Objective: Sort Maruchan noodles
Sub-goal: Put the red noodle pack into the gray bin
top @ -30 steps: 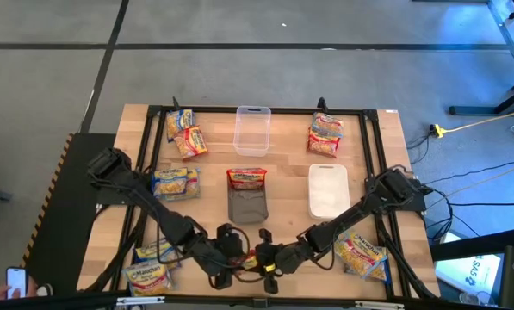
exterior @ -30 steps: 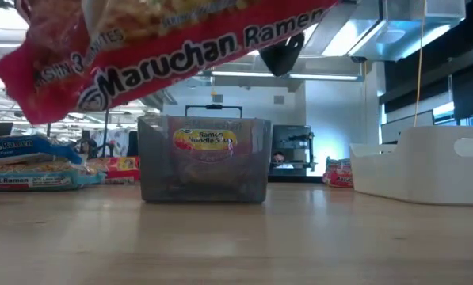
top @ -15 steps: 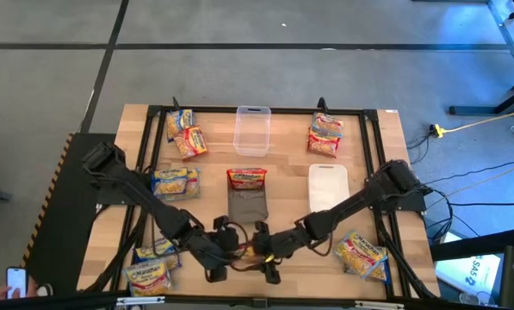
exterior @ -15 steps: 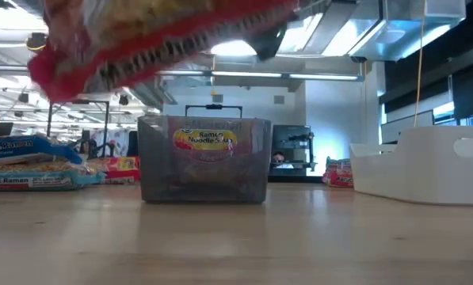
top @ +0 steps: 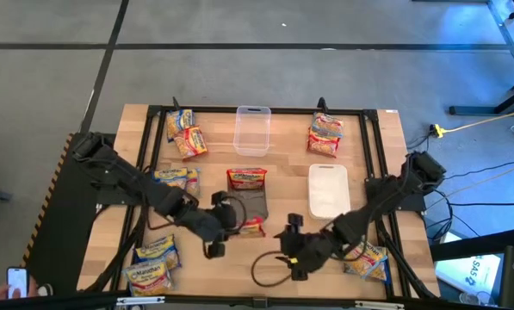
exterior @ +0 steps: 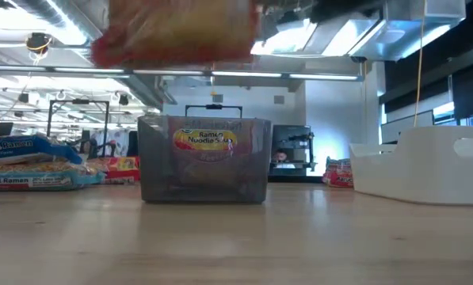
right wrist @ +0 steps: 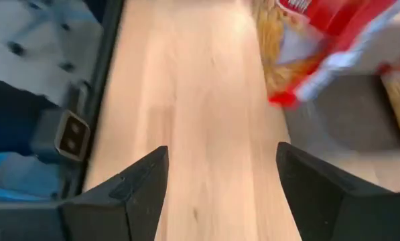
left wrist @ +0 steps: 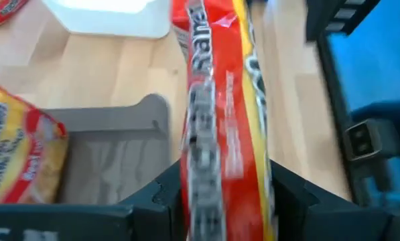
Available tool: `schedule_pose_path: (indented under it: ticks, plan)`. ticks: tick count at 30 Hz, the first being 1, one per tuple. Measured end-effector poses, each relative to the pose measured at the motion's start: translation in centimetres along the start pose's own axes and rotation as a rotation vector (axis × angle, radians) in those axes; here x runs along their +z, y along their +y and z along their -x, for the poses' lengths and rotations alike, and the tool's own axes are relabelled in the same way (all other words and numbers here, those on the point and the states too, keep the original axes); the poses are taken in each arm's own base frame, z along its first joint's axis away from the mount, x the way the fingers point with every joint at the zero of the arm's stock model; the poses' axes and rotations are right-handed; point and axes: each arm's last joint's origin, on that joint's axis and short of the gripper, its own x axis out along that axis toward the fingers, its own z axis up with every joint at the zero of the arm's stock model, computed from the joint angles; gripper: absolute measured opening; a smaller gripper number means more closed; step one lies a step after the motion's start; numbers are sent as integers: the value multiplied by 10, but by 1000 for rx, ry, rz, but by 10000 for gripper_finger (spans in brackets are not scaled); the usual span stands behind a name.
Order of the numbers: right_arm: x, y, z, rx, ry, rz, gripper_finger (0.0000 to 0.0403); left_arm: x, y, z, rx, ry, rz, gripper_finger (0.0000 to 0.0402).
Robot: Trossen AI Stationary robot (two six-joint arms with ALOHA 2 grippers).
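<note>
Step in hand: transport. The left gripper has its jaws clamped on a red Maruchan packet, carried above the near edge of the grey bin at bench centre. The right gripper stands near right, jaws apart and empty. Next move, as judged: centre the packet over the bin, then release.

Red ramen packet clamped between dark jaws (grey bin beyond)
</note>
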Motion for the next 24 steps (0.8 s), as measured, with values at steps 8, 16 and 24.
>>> schedule_pose_path:
  ticks: [8,16,24]
  plan:
    - [-18,1,5,-184,43,-43,248,14,42,-13,11,49,0,136]
    - [-16,-3,3,-201,37,-31,248,3,38,-15,-43,169,60,136]
    - [-10,1,-3,-166,-23,-42,248,-21,-6,1,-87,242,133,136]
